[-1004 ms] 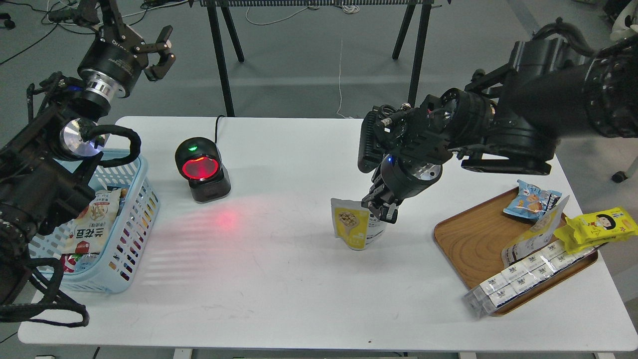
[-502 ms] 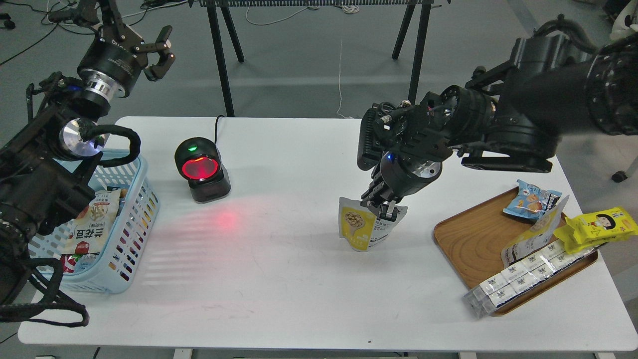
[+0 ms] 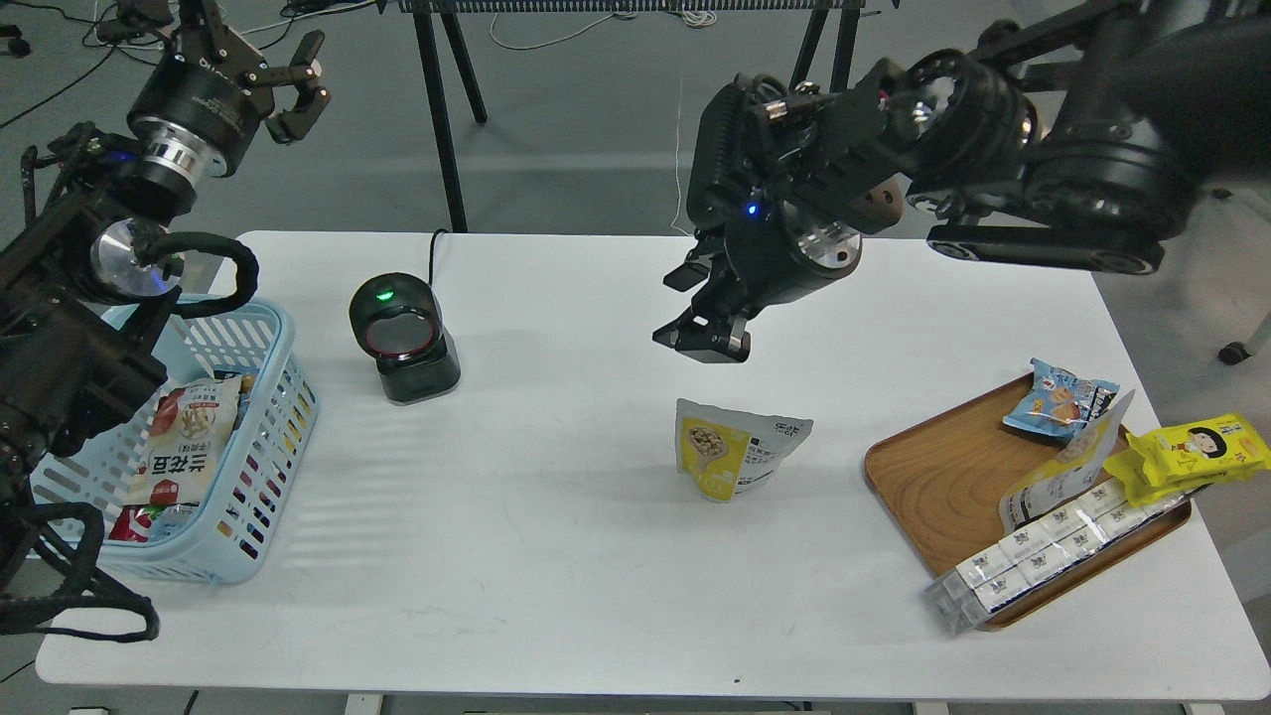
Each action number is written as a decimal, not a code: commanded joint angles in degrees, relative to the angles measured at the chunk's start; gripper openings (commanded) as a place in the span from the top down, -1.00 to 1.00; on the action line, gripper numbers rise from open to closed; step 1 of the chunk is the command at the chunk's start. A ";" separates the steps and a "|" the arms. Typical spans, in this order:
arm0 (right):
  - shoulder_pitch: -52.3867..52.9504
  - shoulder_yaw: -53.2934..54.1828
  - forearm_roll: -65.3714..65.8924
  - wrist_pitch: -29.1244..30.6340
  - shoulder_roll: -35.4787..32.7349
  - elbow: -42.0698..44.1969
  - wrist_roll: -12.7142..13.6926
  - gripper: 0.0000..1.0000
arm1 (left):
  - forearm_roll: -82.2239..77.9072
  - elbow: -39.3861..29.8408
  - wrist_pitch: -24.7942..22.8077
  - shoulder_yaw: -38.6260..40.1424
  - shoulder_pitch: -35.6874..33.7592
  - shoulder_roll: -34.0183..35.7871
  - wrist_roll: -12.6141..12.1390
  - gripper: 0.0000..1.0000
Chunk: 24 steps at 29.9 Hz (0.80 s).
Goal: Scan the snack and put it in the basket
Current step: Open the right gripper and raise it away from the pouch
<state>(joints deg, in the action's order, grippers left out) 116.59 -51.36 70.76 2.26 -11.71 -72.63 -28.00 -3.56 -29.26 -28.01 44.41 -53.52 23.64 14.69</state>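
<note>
The broad white rectangular table (image 3: 556,556) carries everything, and its layout reads like a checkout lane: goods on the right, reader in the middle, bin on the left. The two black arms are the next biggest things. The right gripper (image 3: 700,323) hangs in the air above the middle of the table with its two fingers spread apart and nothing between them, well clear of the pouch below. The left gripper (image 3: 283,84) is raised high beyond the table's far left corner, fingers parted and empty, probably parked there to be out of the way.

The light blue slotted plastic basket (image 3: 268,437) sits at the left edge, partly hidden by the left arm, and already holds several packets. On the right, the brown rectangular wooden tray (image 3: 923,477) serves as the supply, with a small blue crinkled packet (image 3: 1058,397), a bright yellow packet with a cartoon face (image 3: 1192,452) and a row of white boxed items (image 3: 1043,551) along its front rim.

The black dome-headed barcode scanner (image 3: 402,338) stands between basket and centre, a green light on top, its window facing the open table.

The snack, a small yellow-and-white stand-up pouch (image 3: 740,447), stands upright on its own near the table's centre, between scanner and tray, touched by neither arm. It seems set where either arm could take it.
</note>
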 commanded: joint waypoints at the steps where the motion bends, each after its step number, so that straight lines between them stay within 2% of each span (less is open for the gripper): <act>1: -1.01 0.82 -0.10 -0.06 -3.40 0.29 0.00 -0.09 | -0.13 0.00 0.01 -2.38 -1.32 0.09 -0.01 -0.99; 4: -2.50 0.91 -0.01 -0.06 -5.08 0.73 0.00 -0.11 | -0.05 0.08 0.01 -6.16 -3.26 0.00 0.08 -0.99; 5: -3.38 0.91 -0.18 -0.49 -5.86 1.26 0.00 -0.27 | -0.04 0.08 0.01 -7.31 -3.70 -0.09 0.08 -0.99; 6: -3.99 0.91 -0.18 -0.50 -6.65 1.35 0.00 -0.33 | -0.04 0.08 0.01 -7.58 -3.79 -0.09 0.08 -0.99; 10: -6.19 1.61 -0.10 -0.50 -9.47 1.70 0.00 -0.36 | -0.04 0.08 0.01 -7.67 -4.66 -0.18 -0.01 -0.99; 11: -6.81 2.13 -0.10 -0.50 -10.00 1.88 0.00 -0.42 | -0.04 0.00 0.01 -7.67 -4.93 -0.26 -0.01 -0.99; 15: -10.32 6.87 -0.36 -0.32 -15.96 4.59 0.00 -0.86 | -0.22 0.00 0.01 -7.76 -5.89 -0.18 -0.10 -0.99; 16: -11.55 8.89 -0.36 -0.06 -17.28 5.21 0.00 -0.91 | -0.57 -0.09 0.01 -7.84 -6.16 -0.26 -0.10 -0.99; 20: -17.43 18.64 -0.36 0.38 -23.87 7.67 0.00 -0.94 | -5.30 -0.97 0.01 -12.14 -9.05 -0.62 -0.01 -0.99; 24: -23.85 28.39 -2.02 0.38 -29.76 10.66 0.00 -0.94 | -11.55 -5.09 0.01 -18.12 -12.57 -0.27 -0.71 -0.99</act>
<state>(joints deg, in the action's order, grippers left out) 97.25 -29.74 70.27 2.60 -37.35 -64.00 -27.99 -10.93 -31.41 -28.00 30.17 -63.89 23.09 14.55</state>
